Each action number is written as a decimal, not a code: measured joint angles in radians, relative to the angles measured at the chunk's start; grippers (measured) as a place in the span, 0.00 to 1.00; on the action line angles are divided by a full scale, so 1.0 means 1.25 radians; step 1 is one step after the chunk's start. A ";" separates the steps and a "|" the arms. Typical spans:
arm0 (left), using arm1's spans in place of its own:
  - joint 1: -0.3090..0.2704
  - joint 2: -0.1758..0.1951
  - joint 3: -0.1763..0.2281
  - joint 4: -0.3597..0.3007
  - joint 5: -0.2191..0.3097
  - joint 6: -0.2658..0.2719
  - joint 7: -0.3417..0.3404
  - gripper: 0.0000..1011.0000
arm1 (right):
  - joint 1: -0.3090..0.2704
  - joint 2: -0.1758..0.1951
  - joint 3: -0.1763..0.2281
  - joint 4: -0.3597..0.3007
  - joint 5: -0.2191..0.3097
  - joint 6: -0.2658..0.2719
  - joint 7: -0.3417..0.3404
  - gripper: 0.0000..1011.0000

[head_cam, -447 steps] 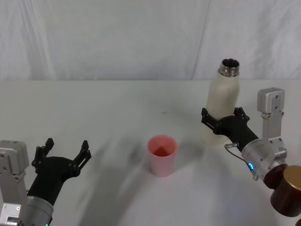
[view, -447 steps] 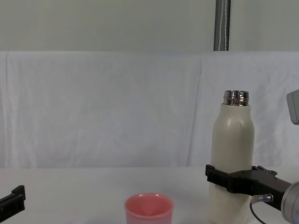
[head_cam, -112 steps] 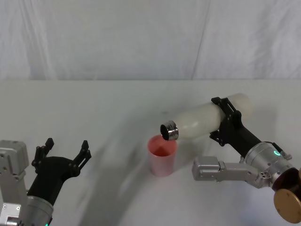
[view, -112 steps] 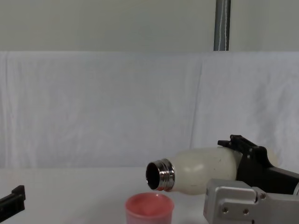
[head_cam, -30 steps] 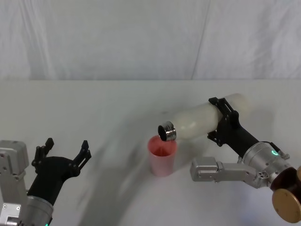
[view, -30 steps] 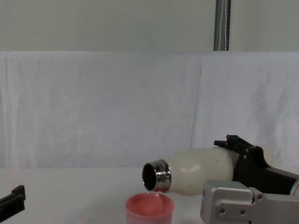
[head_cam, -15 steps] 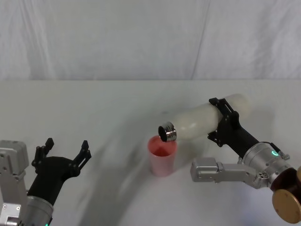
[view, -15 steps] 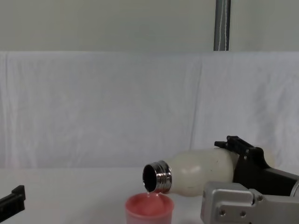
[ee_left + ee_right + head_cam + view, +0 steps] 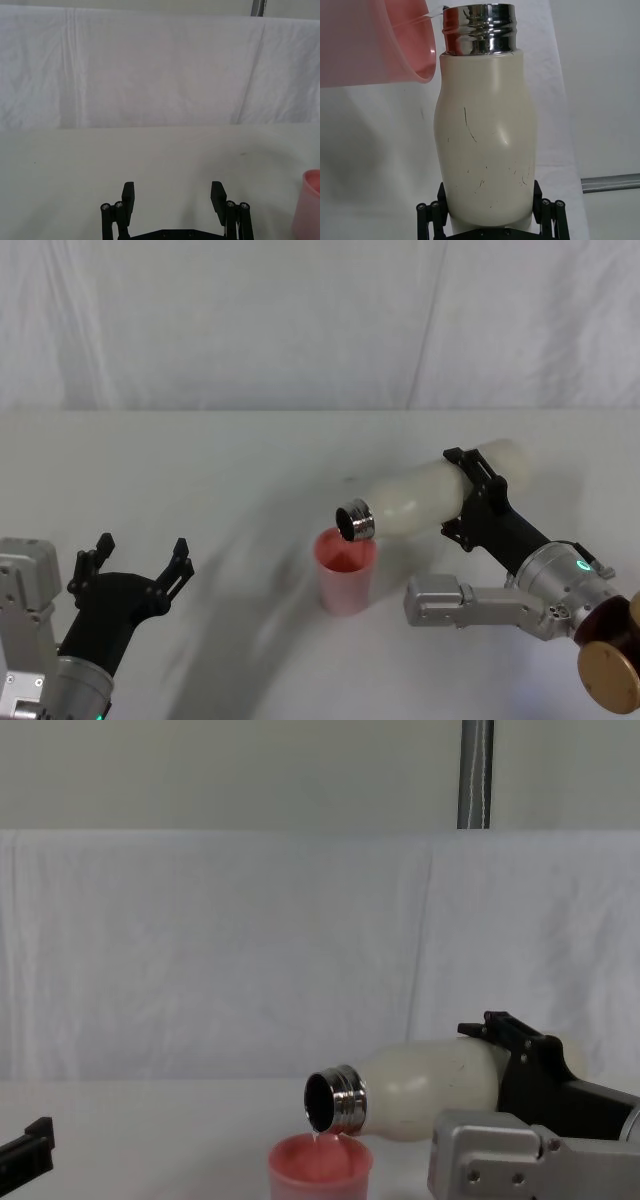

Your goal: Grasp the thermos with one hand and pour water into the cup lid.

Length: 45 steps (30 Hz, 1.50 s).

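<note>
Right gripper [image 9: 476, 503] is clamped around the lower body of the thermos [image 9: 430, 494], which is held nearly horizontal above the table [image 9: 200, 470], right of centre. Steel neck is tipped slightly down, just over the rim of the cup [image 9: 345, 570]. A thin stream of water [image 9: 318, 1133] is seen dropping from the mouth into the cup. Left gripper [image 9: 138, 565] is parked near the front-left corner, fingers spread wide, nothing held.

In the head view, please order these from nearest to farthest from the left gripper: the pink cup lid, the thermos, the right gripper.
1. The pink cup lid, table centre.
2. The thermos, tipped over the cup lid.
3. The right gripper, clamped near the thermos's base, far right.

The left gripper sits open, lower left.
</note>
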<state>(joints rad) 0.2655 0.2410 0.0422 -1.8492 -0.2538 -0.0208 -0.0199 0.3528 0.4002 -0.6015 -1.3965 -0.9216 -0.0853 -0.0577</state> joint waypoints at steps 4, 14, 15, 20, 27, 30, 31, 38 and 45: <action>0.000 0.000 0.000 0.000 0.000 0.000 0.000 0.99 | 0.001 0.000 -0.001 0.001 -0.001 0.000 -0.001 0.95; 0.000 0.000 0.000 0.000 0.000 0.000 0.000 0.99 | 0.003 0.000 -0.001 0.002 -0.001 -0.001 -0.002 0.95; 0.000 0.000 0.000 0.000 0.000 0.000 0.000 0.99 | 0.004 0.000 -0.001 0.002 -0.001 -0.001 -0.002 0.95; 0.000 0.000 0.000 0.000 0.000 0.000 0.000 0.99 | 0.004 0.001 -0.001 0.002 -0.001 -0.002 -0.002 0.95; 0.000 0.000 0.000 0.000 0.000 0.000 0.000 0.99 | 0.005 -0.002 0.003 0.003 0.011 -0.008 -0.002 0.95; 0.000 0.000 0.000 0.000 0.000 0.000 0.000 0.99 | 0.005 -0.004 0.007 0.003 0.020 -0.011 -0.001 0.95; 0.000 0.000 0.000 0.000 0.000 0.000 0.000 0.99 | 0.004 -0.005 0.008 0.003 0.023 -0.013 0.000 0.95; 0.000 0.000 0.000 0.000 0.000 0.000 0.000 0.99 | -0.004 -0.014 0.023 0.003 0.062 -0.026 0.007 0.95; 0.000 0.000 0.000 0.000 0.000 0.000 0.000 0.99 | -0.016 -0.028 0.051 0.003 0.123 -0.041 0.025 0.95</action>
<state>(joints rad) 0.2655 0.2410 0.0422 -1.8492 -0.2538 -0.0208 -0.0199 0.3328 0.3646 -0.5378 -1.3926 -0.7674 -0.1371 -0.0259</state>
